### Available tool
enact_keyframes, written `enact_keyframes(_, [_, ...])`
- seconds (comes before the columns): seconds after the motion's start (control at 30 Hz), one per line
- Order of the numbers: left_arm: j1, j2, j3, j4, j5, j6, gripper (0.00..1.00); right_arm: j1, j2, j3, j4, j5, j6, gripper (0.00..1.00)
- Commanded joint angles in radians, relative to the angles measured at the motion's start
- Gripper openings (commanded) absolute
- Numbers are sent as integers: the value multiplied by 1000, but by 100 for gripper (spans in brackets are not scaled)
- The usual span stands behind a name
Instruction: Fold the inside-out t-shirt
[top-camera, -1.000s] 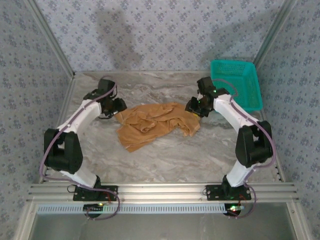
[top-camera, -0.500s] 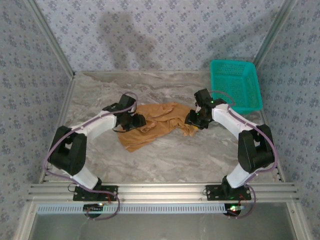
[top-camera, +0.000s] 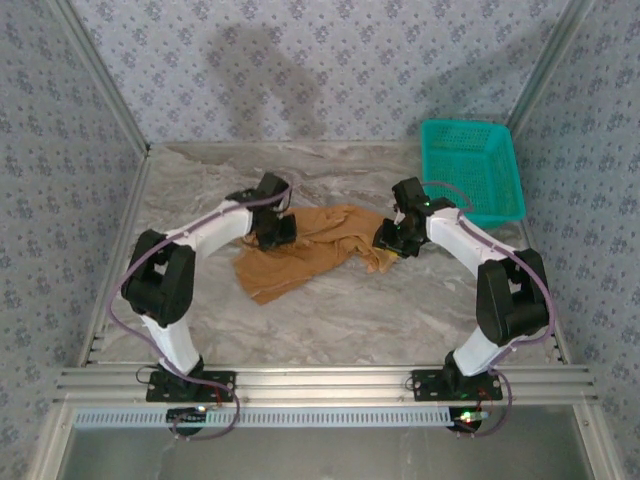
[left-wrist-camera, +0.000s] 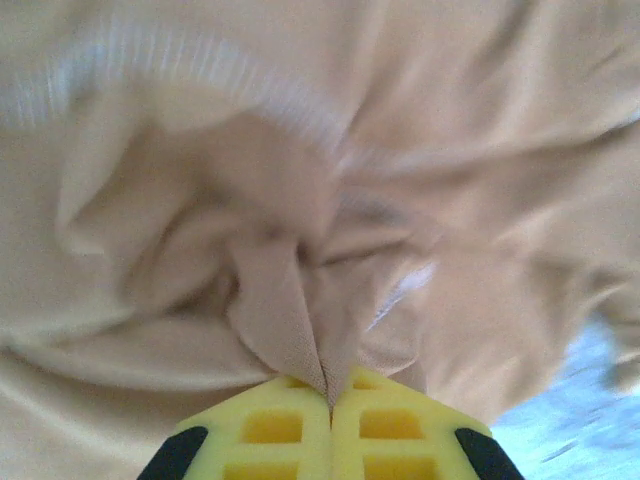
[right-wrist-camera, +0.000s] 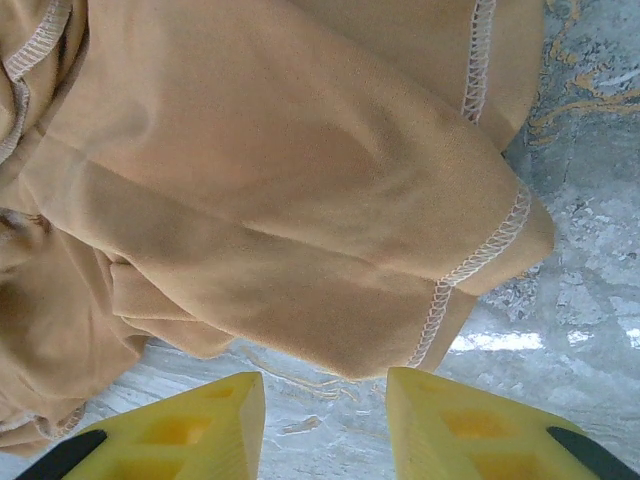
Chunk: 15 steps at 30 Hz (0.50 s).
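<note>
The inside-out t-shirt (top-camera: 305, 252) is a crumpled caramel-brown heap in the middle of the marble table, with pale overlock seams showing (right-wrist-camera: 470, 265). My left gripper (top-camera: 278, 232) sits on its upper left part. In the left wrist view its yellow fingers (left-wrist-camera: 400, 430) are pressed together, and the left gripper (left-wrist-camera: 331, 400) pinches a thin fold of the cloth (left-wrist-camera: 290, 300). My right gripper (top-camera: 390, 240) is at the shirt's right edge. In the right wrist view the right gripper (right-wrist-camera: 325, 410) stands open just short of a folded hem, with bare table between its fingers (right-wrist-camera: 220, 425).
A teal mesh basket (top-camera: 472, 170) stands at the back right corner, close behind the right arm. Patterned walls enclose the table on three sides. Bare marble (top-camera: 340, 320) lies between the shirt and the arm bases.
My left arm swung right from the table's left side onto the shirt and its gripper shut on a fold. The right gripper shifted slightly at the shirt's right edge.
</note>
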Motion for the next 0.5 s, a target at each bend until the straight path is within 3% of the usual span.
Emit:
enact_keyframes(0.0, [43, 33, 303, -191, -128, 110, 0, -1, -10, -15, 2, 13, -14, 38])
enact_keyframes(0.17, [107, 192, 700, -327, -140, 132, 0, 7, 3, -19, 15, 51, -22, 40])
enact_keyframes(0.23, [110, 234, 796, -378, -130, 135, 0, 10, 7, -26, 17, 66, -26, 48])
enact_keyframes(0.33, [110, 225, 788, -372, -102, 135, 0, 16, 2, -50, 38, 66, -24, 57])
enact_keyframes(0.47, [114, 170, 701, -341, -111, 137, 0, 44, -12, -91, 45, 86, -3, 58])
